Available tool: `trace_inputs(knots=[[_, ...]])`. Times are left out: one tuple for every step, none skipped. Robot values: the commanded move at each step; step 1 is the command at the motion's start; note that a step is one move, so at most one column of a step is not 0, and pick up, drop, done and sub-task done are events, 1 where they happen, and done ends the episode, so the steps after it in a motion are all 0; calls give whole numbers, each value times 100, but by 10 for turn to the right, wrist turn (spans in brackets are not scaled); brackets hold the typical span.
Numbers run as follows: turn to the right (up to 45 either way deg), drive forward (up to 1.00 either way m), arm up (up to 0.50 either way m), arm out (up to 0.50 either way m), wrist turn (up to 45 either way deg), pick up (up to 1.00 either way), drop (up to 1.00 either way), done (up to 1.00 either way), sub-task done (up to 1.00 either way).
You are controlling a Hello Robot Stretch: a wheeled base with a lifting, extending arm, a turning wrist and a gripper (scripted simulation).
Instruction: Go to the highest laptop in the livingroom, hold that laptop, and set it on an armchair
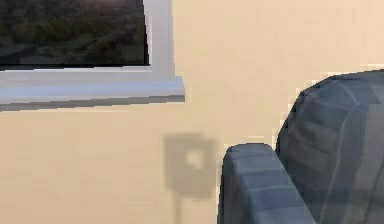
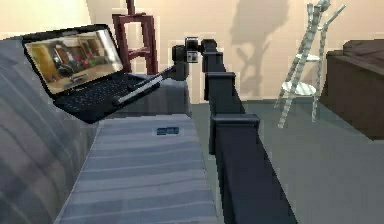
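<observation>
- The open black laptop with a lit screen is at the arm side view's upper left. It is tilted, above the seat cushion of a blue-grey striped fabric armchair.
- The laptop's right corner meets the end effector, at the far end of the dark square-section arm that rises from the bottom edge.
- The laptop overlaps the armchair's backrest and far armrest, so I cannot tell whether it hangs free or rests on them. I also cannot tell whether the end effector has hold of it, or what state its fingers are in.
- A small dark flat object lies on the seat cushion, nearer than the laptop and just left of the arm.
- Behind the laptop, against the cream wall, stands a dark red-brown wooden stand.
- To the right, on the grey floor, stands a pale, thin-legged ladder-like rack. Beside it at the right edge is a dark brown boxy piece of furniture.
- In the forward view, a white-framed window with a dark pane is at the upper left.
- At that view's lower right are the back and arm of a blue-grey padded chair, close to the wall.
</observation>
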Motion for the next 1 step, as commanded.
trace_inputs(knots=[[0, 0, -18, 0, 0, 0, 0, 0, 0]])
